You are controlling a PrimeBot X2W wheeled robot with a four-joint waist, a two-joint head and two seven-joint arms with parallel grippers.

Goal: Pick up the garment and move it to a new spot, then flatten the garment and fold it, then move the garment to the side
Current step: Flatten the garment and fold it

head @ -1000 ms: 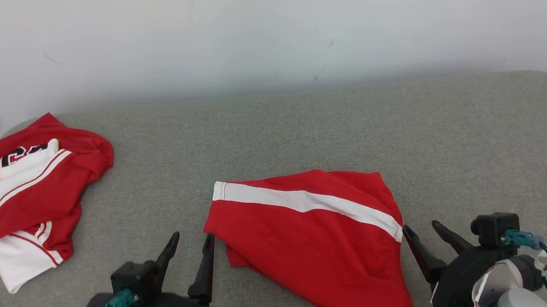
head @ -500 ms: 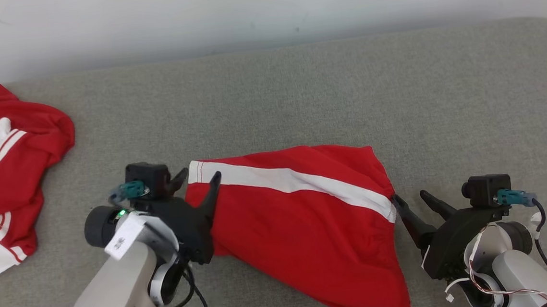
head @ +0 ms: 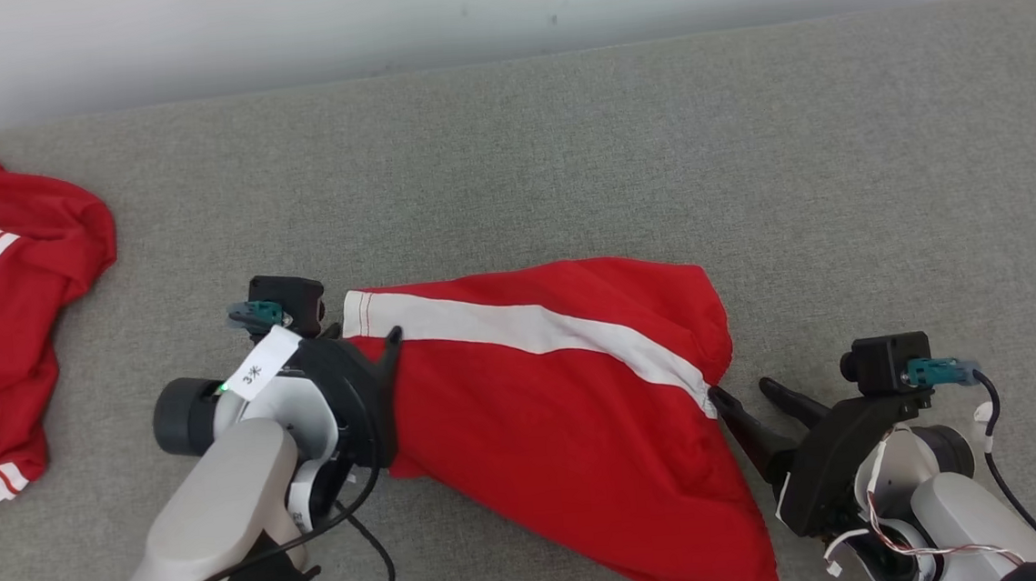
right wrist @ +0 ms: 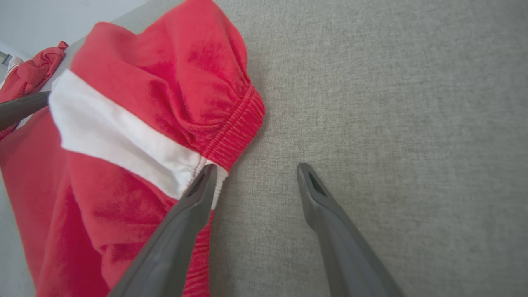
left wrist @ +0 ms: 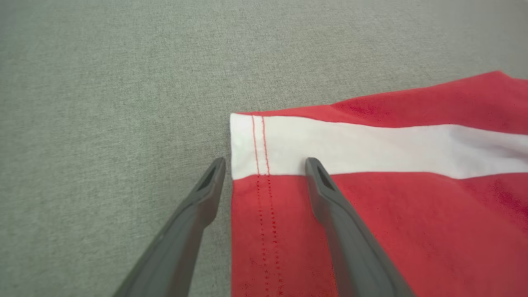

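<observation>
Red garment (head: 562, 397) lies on the grey desk (head: 562, 141), both tools wide open.
Left tool (left wrist: 265, 163) straddles its hemmed, white-striped corner; right tool (right wrist: 256, 167) sits at the elastic waistband end, one finger over the stripe's end.

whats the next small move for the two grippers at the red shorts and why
Probably close both on the cloth. The left gripper stands open astride the hem of the red shorts, the right gripper open astride the waistband edge, so each likely has fabric between its fingers.

Left claw (head: 363, 335) and right claw (head: 748, 392) spread wide.
</observation>
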